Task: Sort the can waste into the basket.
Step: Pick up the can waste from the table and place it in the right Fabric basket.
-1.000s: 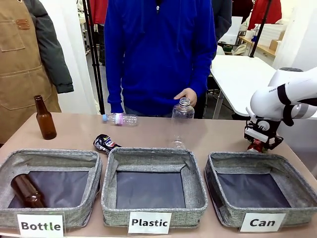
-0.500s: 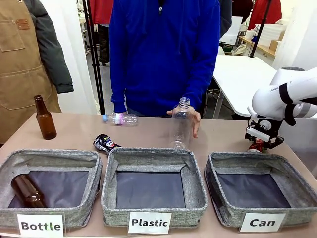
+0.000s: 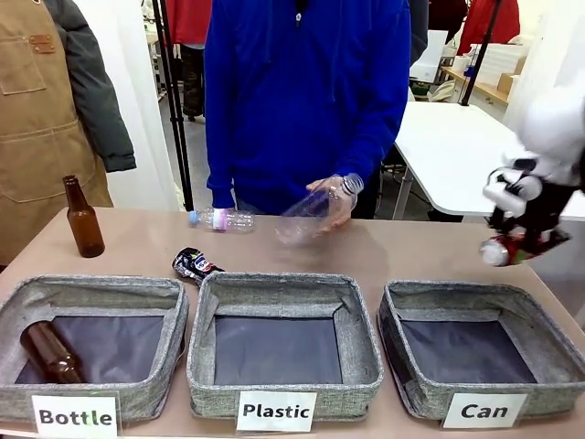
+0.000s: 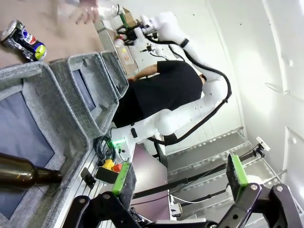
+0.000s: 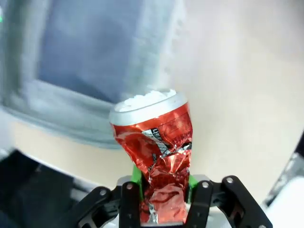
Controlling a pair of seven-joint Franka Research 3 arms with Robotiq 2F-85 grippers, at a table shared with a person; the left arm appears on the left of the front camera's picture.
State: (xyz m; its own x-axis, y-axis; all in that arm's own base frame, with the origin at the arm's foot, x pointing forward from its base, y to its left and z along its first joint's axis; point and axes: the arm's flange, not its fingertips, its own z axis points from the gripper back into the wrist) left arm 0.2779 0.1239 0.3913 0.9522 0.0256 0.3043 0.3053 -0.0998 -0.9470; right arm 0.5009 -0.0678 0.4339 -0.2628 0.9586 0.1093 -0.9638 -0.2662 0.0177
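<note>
Fingers of the right gripper (image 5: pixel 164 186) are clamping the crumpled lower end of the red can (image 5: pixel 154 137), whose silver rim is pointing away from the wrist; its small white print is too creased to read. In the front view this gripper (image 3: pixel 519 240), blurred, is holding the red can (image 3: pixel 498 251) in the air over the tabletop (image 3: pixel 411 251), just beyond the far right corner of the Can basket (image 3: pixel 457 294). Fingers of the left gripper (image 4: pixel 180 171) are standing wide apart, gripping nothing.

Three grey woven baskets are sitting in a row along the near edge; their white cards are reading "Bottle", "Plastic" and "Can" (image 3: pixel 483 411). Two cans are showing; the black can (image 3: pixel 195 264) is lying on the tabletop just behind the gap between the first two baskets, its print too small to read. Two brown bottles are showing; the upright brown bottle (image 3: pixel 82 218) is standing far left; the lying brown bottle (image 3: pixel 47 352) is resting in the "Bottle" basket. Two clear bottles are showing; the lying clear bottle (image 3: pixel 224 219) is resting at the far edge; the tilted clear bottle (image 3: pixel 315 206) is hanging in the person's hand (image 3: pixel 336 194).

The tabletop is showing plain pinkish tan; a white table (image 3: pixel 448 137) is standing behind the person.
</note>
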